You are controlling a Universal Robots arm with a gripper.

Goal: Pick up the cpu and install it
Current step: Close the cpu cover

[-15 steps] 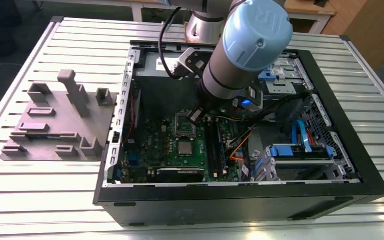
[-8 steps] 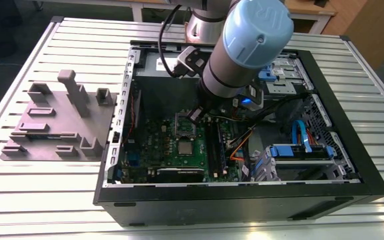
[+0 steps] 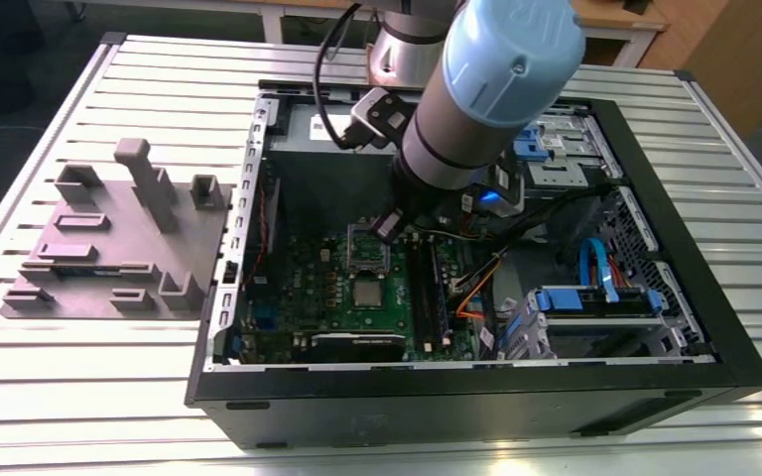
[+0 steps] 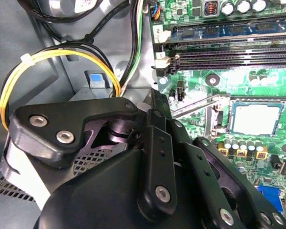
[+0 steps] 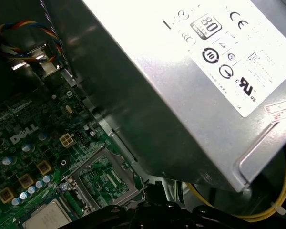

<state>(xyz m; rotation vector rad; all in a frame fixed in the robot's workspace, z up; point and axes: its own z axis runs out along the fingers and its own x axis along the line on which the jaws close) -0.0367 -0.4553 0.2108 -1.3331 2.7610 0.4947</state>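
The cpu [image 3: 369,294] is a small silvery square lying flat in the socket of the green motherboard [image 3: 305,297], inside the open computer case. Both wrist views also show the cpu [image 4: 255,118] [image 5: 46,217] seated there. The silver socket frame [image 3: 368,248] [image 5: 102,179] stands flipped open just behind it, and its thin lever [image 4: 195,107] is raised. My gripper [image 3: 395,223] hangs over the motherboard behind the socket, close to the grey power supply; its black body [image 4: 148,191] [image 5: 157,210] is apart from the cpu.
The black case wall [image 3: 487,397] rings the work area. The power supply [image 5: 181,71] sits close beside the gripper, with yellow cables [image 4: 62,57] near it. Memory slots [image 4: 229,45] flank the socket. A grey-mauve block with posts [image 3: 116,238] rests on the slatted table at the exterior view's left.
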